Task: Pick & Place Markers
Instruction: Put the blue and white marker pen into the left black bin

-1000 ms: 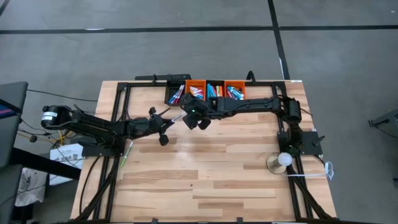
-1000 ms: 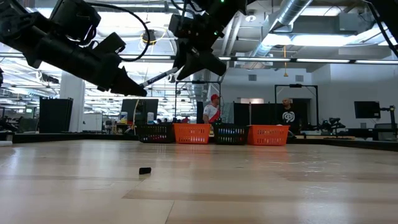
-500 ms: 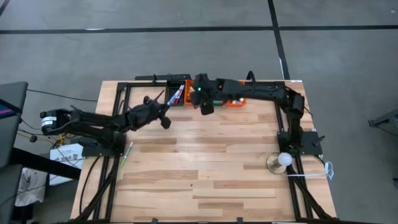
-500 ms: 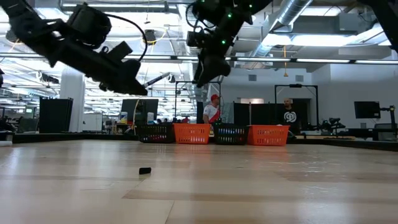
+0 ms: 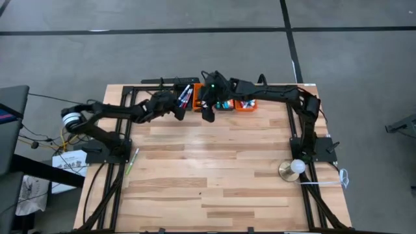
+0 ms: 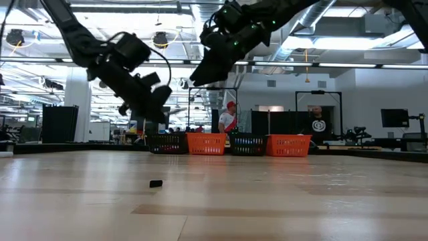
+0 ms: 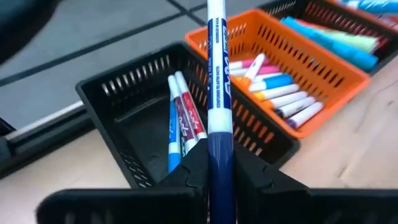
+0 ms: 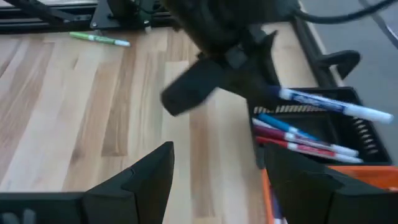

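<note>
Currently we note the left gripper [image 7: 219,163] clamped on a blue marker [image 7: 216,74], poised over the black bin [image 7: 124,109] at the table's far-left end of the bin row; that bin already holds three markers. We judge sorting well advanced: the orange bin [image 7: 323,68] beside it is well stocked. One green marker [image 5: 132,160] lies loose on the table [image 5: 214,188] near the left edge. The right gripper [image 8: 217,168] hovers close by, jaws spread wide and empty. Room between the two arms looks tight.

Pale matt wooden planks form the table [image 5: 214,188]; perforated plastic black bin [image 7: 130,124], orange bin [image 7: 311,68]; glossy plastic marker [image 7: 217,81].
</note>
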You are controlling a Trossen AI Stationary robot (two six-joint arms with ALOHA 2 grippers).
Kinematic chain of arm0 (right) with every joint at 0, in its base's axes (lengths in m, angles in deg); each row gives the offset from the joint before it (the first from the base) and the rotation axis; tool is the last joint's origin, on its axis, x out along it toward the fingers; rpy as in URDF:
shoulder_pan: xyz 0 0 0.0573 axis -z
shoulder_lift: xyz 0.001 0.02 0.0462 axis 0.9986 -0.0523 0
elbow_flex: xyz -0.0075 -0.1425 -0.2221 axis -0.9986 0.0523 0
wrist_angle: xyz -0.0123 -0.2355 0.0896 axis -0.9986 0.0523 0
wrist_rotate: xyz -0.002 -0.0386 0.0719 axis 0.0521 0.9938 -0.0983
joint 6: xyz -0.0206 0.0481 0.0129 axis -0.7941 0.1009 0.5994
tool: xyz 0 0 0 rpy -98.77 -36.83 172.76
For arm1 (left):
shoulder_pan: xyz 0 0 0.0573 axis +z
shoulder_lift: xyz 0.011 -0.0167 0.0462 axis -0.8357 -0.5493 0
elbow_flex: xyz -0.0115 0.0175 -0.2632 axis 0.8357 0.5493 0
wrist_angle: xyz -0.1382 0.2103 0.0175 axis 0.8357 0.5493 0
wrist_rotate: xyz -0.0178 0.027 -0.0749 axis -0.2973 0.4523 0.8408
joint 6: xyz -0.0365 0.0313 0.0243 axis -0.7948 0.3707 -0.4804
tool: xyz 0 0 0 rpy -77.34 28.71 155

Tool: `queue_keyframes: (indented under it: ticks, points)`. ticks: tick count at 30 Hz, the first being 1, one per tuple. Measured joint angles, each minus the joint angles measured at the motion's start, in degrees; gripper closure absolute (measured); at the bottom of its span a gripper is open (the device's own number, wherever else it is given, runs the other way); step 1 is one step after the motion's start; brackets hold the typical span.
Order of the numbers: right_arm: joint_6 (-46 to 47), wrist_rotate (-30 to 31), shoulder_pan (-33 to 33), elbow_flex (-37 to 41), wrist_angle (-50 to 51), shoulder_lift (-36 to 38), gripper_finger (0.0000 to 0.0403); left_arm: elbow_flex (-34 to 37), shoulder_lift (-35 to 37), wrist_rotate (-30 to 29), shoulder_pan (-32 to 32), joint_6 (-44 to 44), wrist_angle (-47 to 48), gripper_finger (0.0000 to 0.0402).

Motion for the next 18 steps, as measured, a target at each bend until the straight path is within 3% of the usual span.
queue_keyframes:
  ticks: [12, 18]
  points:
    - [3.22, -0.02, -6.58, 10.19, -16.17, -0.12, 0.0163, -1.07, -3.60, 0.67, 2.86, -1.72, 0.44, 0.0347]
    - [2.30, -0.02, -9.36, 11.07, -18.05, -0.12, 0.0163, -1.07, -3.60, 1.11, 3.01, -1.91, 0.95, 0.0338]
